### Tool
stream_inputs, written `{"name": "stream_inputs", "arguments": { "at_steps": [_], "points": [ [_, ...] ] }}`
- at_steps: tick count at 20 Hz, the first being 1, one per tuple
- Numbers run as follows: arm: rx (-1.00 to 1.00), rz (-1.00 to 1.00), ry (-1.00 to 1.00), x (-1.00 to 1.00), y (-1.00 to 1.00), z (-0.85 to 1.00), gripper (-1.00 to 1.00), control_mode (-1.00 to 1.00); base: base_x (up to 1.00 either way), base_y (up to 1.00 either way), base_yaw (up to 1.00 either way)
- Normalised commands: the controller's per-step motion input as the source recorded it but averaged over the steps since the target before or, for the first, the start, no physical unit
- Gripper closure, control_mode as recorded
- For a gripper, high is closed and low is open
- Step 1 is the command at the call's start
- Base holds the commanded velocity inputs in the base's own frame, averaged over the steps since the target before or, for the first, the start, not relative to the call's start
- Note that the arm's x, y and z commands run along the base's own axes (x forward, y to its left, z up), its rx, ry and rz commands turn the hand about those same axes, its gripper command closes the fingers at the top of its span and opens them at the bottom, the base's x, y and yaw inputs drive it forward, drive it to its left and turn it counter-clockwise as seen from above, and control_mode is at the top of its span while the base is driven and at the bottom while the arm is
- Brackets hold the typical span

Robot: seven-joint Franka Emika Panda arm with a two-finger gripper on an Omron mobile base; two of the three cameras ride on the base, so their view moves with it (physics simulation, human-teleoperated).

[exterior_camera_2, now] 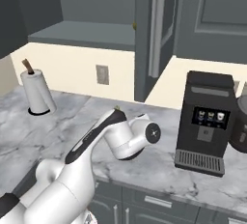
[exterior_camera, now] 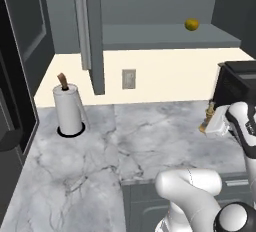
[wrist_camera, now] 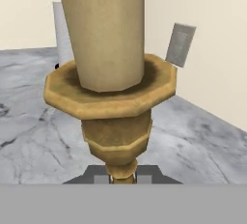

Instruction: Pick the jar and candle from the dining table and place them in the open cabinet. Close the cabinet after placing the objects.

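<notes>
Candle (wrist_camera: 110,30) stands right in front of your hand camera, its gold holder (wrist_camera: 113,117) pinched near the bottom by your jaws, closed tight on it. You hold it up over the marble table (exterior_camera: 150,136), below the open cabinet (exterior_camera: 165,36).

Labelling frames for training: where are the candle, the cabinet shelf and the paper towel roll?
candle (wrist_camera: 108,30): hand view, pale wax stick.
cabinet shelf (exterior_camera: 150,35): left base view, shelf floor.
paper towel roll (exterior_camera: 68,109): left base view, white side.

Cream wall (exterior_camera: 165,76) with outlet (exterior_camera: 129,79) at twelve o'clock; marble counter (exterior_camera: 75,171), paper-towel roll (exterior_camera: 68,108) at nine, coffee machine (exterior_camera_2: 205,121) at three.
</notes>
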Motion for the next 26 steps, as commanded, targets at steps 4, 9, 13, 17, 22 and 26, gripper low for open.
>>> {"name": "stream_inputs", "arguments": {
  "at_steps": [4,9,13,17,22,26],
  "points": [
    [0.0,0.0,0.0,0.0,0.0,0.0,1.0,1.0,0.64,0.39,-0.25],
    [0.0,0.0,0.0,0.0,0.0,0.0,1.0,1.0,0.08,0.22,-0.06],
    [0.0,0.0,0.0,-0.03,0.01,0.0,1.0,-1.0,0.0,0.0,0.0],
    [0.0,-0.09,0.0,-0.25,0.56,0.0,1.0,-1.0,0.0,0.0,0.0],
    [0.0,-0.15,0.0,-0.17,0.8,0.0,1.0,-1.0,0.0,0.0,0.0],
    [0.0,-0.15,-0.01,-0.24,0.42,0.11,1.0,-1.0,0.0,0.0,0.0]
  ]
}}
